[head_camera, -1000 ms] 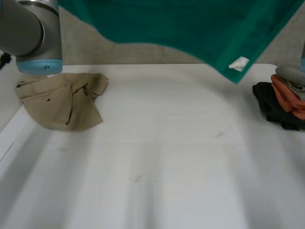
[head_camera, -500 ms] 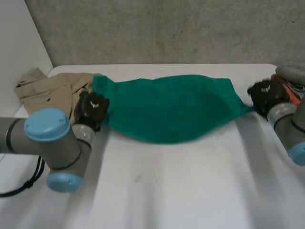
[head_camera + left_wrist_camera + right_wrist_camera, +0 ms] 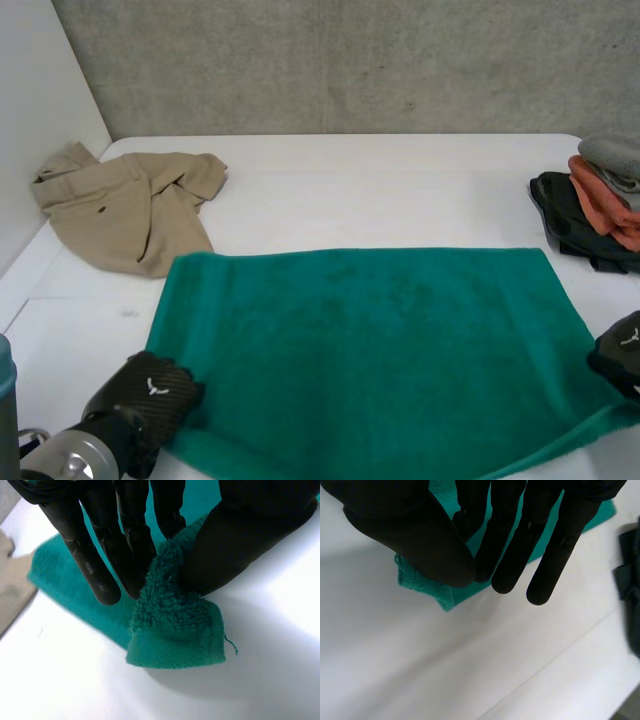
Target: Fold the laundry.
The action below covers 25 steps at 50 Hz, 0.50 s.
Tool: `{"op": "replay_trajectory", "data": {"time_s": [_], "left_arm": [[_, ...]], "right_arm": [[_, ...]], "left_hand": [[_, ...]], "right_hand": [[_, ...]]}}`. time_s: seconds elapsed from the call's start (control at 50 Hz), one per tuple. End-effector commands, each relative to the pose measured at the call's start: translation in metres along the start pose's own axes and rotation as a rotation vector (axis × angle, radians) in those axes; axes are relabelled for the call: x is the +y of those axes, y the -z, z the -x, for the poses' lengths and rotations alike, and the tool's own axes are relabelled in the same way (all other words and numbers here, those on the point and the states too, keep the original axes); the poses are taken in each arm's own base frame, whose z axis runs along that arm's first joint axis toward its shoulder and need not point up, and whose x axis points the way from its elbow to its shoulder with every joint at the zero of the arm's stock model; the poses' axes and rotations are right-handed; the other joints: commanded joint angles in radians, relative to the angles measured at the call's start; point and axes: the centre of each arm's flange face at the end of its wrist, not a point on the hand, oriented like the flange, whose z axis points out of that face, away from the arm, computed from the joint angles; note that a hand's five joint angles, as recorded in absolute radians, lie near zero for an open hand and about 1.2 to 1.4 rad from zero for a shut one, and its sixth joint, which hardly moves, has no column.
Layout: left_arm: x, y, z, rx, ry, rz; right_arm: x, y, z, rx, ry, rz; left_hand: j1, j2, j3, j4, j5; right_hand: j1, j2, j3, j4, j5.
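both hands are all black. the left hand [image 3: 150,395] has a carbon-weave look on its back, with a small white winged logo [image 3: 153,386] on it. the right hand [image 3: 620,355] has the same white mark. up close the fingers [image 3: 90,565] are long, smooth and a bit glossy with rounded tips, and the thumb [image 3: 235,545] is way chunkier and more matte. the right one looks the same, slim fingers and a fat thumb. behind the left hand there's a round silver-grey wrist [image 3: 65,458].

Bright, even light makes the white table [image 3: 280,630] glare; the green towel [image 3: 175,635] casts a soft shadow.
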Motion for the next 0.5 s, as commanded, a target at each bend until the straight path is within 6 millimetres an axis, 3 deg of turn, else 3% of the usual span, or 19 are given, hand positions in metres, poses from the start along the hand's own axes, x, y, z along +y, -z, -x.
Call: {"op": "replay_trajectory", "data": {"time_s": [0.02,0.04,0.12,0.26,0.5], "left_arm": [[-0.032,-0.045,0.021,-0.073,-0.006,-0.180],[-0.038,-0.059,0.026,-0.100,-0.008,-0.210],[-0.055,-0.090,0.041,-0.182,-0.019,-0.272],[-0.058,-0.149,0.062,-0.336,0.008,-0.214],[-0.086,-0.196,0.072,-0.414,0.010,-0.274]], "right_arm": [[-0.016,-0.042,-0.024,0.158,-0.104,-0.105],[-0.024,-0.056,-0.024,0.170,-0.121,-0.134],[-0.044,-0.077,-0.027,0.235,-0.124,-0.197],[-0.065,-0.115,-0.050,0.441,-0.109,-0.272],[-0.092,-0.162,-0.065,0.574,-0.099,-0.327]], "left_hand": [[0.261,0.197,0.203,0.195,0.216],[0.261,0.197,0.203,0.195,0.216],[0.261,0.197,0.203,0.195,0.216],[0.261,0.197,0.203,0.195,0.216],[0.261,0.197,0.203,0.195,0.216]], "right_hand": [[0.181,0.219,0.206,0.197,0.192],[0.181,0.219,0.206,0.197,0.192],[0.181,0.219,0.206,0.197,0.192],[0.181,0.219,0.206,0.197,0.192],[0.181,0.219,0.206,0.197,0.192]]}}
